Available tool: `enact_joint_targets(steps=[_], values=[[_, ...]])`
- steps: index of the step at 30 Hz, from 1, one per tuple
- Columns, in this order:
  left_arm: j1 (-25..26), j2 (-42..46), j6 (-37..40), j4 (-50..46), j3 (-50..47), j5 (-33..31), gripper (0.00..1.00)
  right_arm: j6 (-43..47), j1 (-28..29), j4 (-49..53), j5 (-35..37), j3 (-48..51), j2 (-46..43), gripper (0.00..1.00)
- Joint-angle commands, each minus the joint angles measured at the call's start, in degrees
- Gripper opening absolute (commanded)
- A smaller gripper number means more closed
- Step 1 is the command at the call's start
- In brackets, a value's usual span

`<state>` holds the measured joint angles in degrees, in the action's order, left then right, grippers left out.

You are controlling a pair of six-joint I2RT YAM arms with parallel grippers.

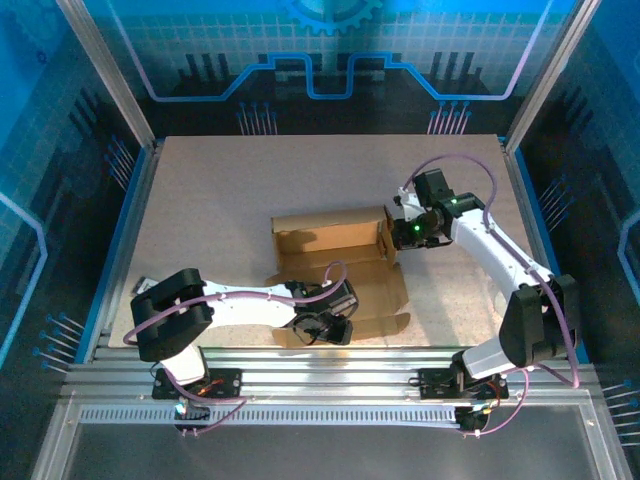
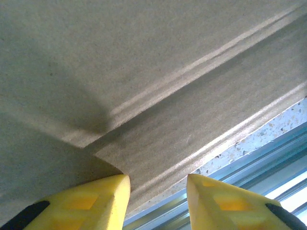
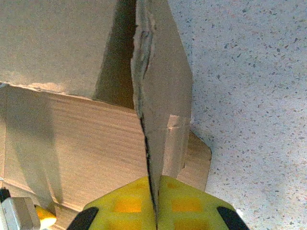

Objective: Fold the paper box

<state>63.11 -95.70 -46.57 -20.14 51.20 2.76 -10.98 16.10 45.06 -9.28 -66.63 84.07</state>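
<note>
Speckled table (image 1: 220, 190), aluminium rails (image 1: 330, 375)

1 paper box (image 1: 340, 240), 2 arms (image 1: 240, 298) (image 1: 490, 245)

Left gripper (image 2: 157, 186) low, jaws partly apart; right gripper (image 3: 154, 186) outstretched, jaws pressed together.

Brown cardboard paper box (image 1: 335, 248) (image 2: 144, 72) (image 3: 57, 134): die-cut sheet, half erected, at mid-table. Far long wall upright; right end wall upright, its raw corrugated top edge rough, a small tab folded against its outer face. Left end wall raised too, angle unclear. Floor panel flat on the table. Broad near panel lies flat and unfolded, reaching towards the table's near edge, short flaps splayed at its corners. Doubled score lines run across this panel. Surface plain, no print.
</note>
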Motion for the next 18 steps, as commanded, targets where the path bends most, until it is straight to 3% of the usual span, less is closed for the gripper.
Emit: enact_joint_targets(steps=[1, 11, 18], values=[[-0.29, -2.91, -1.06, 0.02, -1.0, -1.17, 0.39, -2.44, 1.69, -0.83, -1.41, 1.92, -0.47, 0.0], [-1.18, -1.05, -4.27, 3.15, -2.24, -0.02, 0.39, -4.27, 4.11, -8.18, 1.22, 7.77, -2.01, 0.0], [-3.7, 3.03, -5.24, 5.02, -1.94, 1.82, 0.38, -3.34, 5.97, -11.68, 7.34, 8.89, -1.0, 0.0]])
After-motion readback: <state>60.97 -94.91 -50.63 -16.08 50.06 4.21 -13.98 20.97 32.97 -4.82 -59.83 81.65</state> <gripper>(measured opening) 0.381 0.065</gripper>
